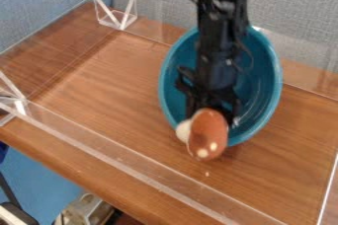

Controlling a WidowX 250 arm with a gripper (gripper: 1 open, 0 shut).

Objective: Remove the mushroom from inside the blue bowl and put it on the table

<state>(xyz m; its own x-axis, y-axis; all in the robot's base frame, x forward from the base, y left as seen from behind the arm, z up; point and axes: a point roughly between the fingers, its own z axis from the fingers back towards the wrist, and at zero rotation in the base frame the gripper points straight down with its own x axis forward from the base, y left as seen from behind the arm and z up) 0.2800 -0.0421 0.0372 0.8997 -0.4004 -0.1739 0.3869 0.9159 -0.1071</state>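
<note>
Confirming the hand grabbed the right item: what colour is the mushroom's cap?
Reddish-brown, with a cream-white stem; the mushroom shows in the only camera view.

The mushroom [205, 133], reddish-brown cap with a cream-white stem end showing at its left, is clamped in the closed gripper [208, 120] low over the bench [93, 91], just outside the near rim of the blue bowl [264, 91]. The bowl, glossy teal-blue, is tilted with its opening facing the camera.
</note>
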